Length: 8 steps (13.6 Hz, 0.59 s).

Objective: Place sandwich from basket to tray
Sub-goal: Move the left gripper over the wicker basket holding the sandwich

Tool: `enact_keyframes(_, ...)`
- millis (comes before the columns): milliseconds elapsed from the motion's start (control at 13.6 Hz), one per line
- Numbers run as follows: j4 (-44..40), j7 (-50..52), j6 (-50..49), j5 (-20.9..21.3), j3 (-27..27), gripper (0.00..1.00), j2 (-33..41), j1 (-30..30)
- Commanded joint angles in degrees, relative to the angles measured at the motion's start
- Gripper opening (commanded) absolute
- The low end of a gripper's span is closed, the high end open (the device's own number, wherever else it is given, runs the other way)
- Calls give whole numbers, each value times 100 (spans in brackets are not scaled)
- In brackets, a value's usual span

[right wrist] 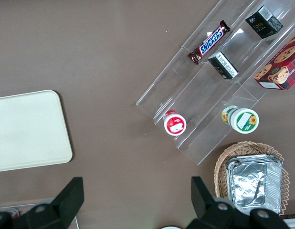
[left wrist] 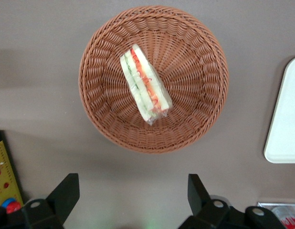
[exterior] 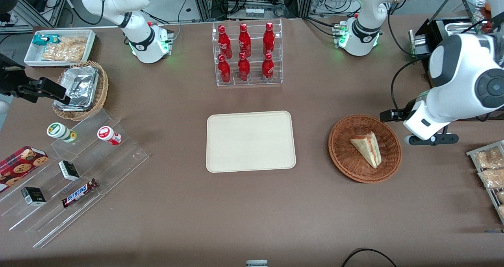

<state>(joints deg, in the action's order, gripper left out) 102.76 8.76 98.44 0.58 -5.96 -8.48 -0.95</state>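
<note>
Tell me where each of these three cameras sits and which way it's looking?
Front view: high up facing the robots, looking down on the table; both white arms show.
Left wrist view: on the working arm, looking straight down at the sandwich in the basket; the open gripper shows, above bare table.
Right wrist view: on the parked arm, looking down at the snack shelf.
All three share the tray.

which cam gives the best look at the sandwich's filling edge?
Left wrist view. It looks straight down on the sandwich in the basket, cut edge up, red and green layers plain; the open claw hangs clear of it. The front view shows a smaller wedge with mostly bread showing. The right wrist view misses it.
</note>
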Motion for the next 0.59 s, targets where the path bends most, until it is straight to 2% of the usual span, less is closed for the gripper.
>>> enact_keyframes(0,533,-76,622,-14,-19,100,118,34)
enact_keyframes(295,1394,99,1826,-5,-19,100,162,34)
enact_keyframes(516,1851,1045,2405,-5,-19,100,267,34)
